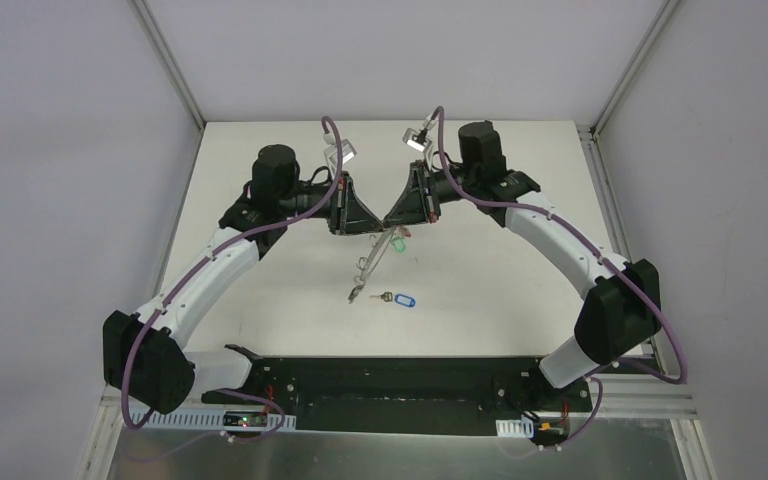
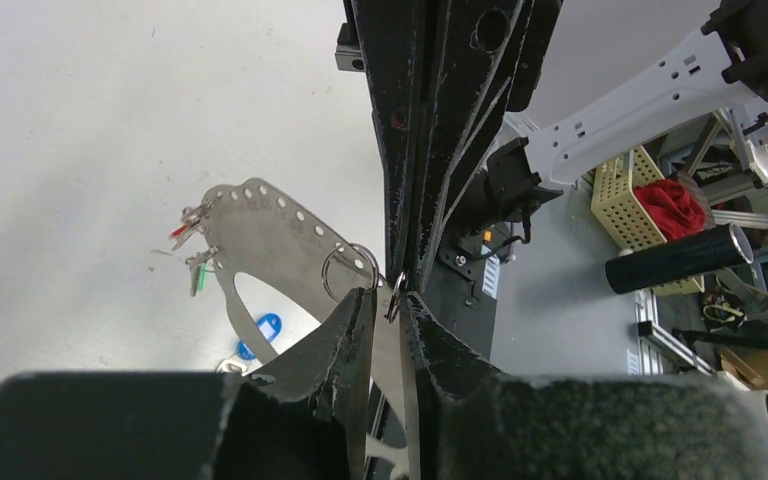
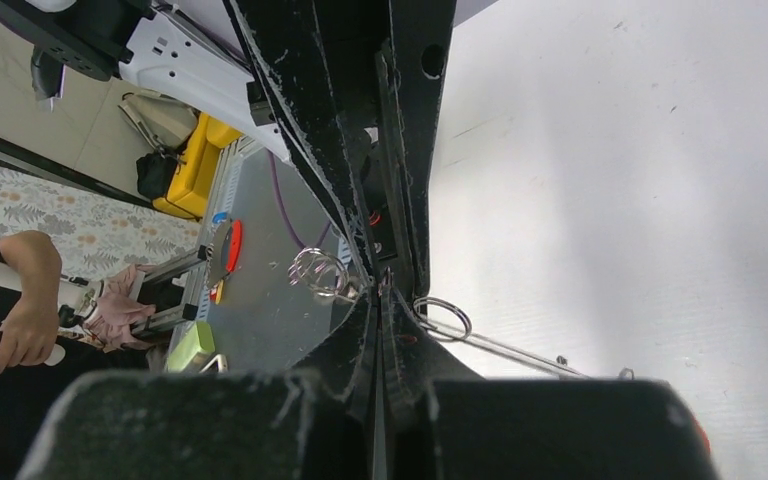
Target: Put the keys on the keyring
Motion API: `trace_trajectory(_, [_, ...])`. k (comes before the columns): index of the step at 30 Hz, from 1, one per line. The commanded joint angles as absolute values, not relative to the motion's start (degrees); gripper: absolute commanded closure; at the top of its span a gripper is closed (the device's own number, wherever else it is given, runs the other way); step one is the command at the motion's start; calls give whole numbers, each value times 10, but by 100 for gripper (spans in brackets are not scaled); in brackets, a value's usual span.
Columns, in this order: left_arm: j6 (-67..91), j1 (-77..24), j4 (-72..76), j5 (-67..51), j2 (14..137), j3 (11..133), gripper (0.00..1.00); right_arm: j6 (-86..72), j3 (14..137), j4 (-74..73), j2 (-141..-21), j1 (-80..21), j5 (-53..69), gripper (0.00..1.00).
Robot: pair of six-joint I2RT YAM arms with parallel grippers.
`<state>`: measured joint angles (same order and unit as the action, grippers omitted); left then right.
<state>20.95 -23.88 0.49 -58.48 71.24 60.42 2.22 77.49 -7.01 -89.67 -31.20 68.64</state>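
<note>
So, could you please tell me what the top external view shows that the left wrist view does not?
Only the top external view shows the whole left arm and right arm. Only the left wrist view shows the holes along the keyring and a yellow basket in the background. Both show the blue-tagged key and the green tag.

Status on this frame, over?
Left gripper closed on the keyring. Right gripper shut, nose to nose with the left. Blue-tagged key loose on the table, not yet on. Nothing in the way.
</note>
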Motion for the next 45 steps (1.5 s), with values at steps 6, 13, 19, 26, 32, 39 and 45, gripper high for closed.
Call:
trace_trajectory(6, [252,-237,90,-614,693,595,86,-46,759,26,-883,-301,700,100])
trace_trajectory(13, [257,-236,93,-608,692,593,100,-53,750,41,-882,-295,696,100])
trace_trajectory(19, [88,-243,-152,-554,690,664,100,-8,748,12,-876,-285,694,87])
trace_trajectory(26, [-47,-272,-331,-484,717,745,100,72,753,-65,-868,-286,687,65])
trace_trajectory(32, [-116,-294,-464,-427,768,811,100,122,751,-108,-858,-286,633,58])
trace_trajectory(39, [-115,-299,-431,-326,734,783,100,162,746,-152,-840,-283,557,36])
trace_trajectory(45, [-123,-299,-404,-286,694,746,100,175,723,-174,-819,-274,473,19])
